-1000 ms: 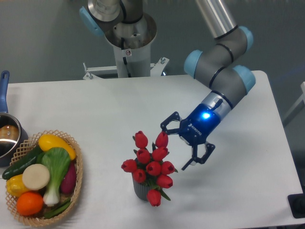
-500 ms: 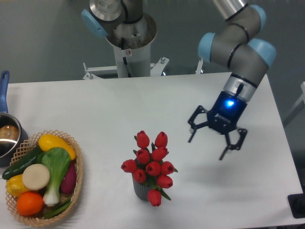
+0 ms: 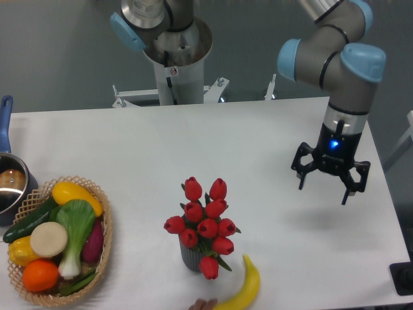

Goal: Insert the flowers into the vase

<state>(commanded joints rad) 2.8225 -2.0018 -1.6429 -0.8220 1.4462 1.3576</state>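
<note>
**Flowers sit in the vase, hand empty off to the right**

The flowers [image 3: 205, 223], a bunch of red tulips with green leaves, stand with their stems down in the vase [image 3: 191, 256], near the front middle of the white counter [image 3: 161, 148]. The blooms spread wider than the vase, so you see only a little of its dark ribbed side below them; one tulip droops over its front edge.

Your hand [image 3: 328, 184] hangs above the counter well to the right of the flowers, pointing down at a slant. Its fingers are spread wide apart and nothing is between them. A blue light glows on the wrist just above it.

A banana [image 3: 244, 286] lies on the counter just to the right of the vase, near the front edge. At its lower end, something small and skin-coloured [image 3: 204, 303] shows at the bottom border; you cannot tell what it is.

On the left, a wicker basket [image 3: 105, 226] holds vegetables, and a steel saucepan [image 3: 9, 184] with a blue handle sits behind it at the edge.
</note>
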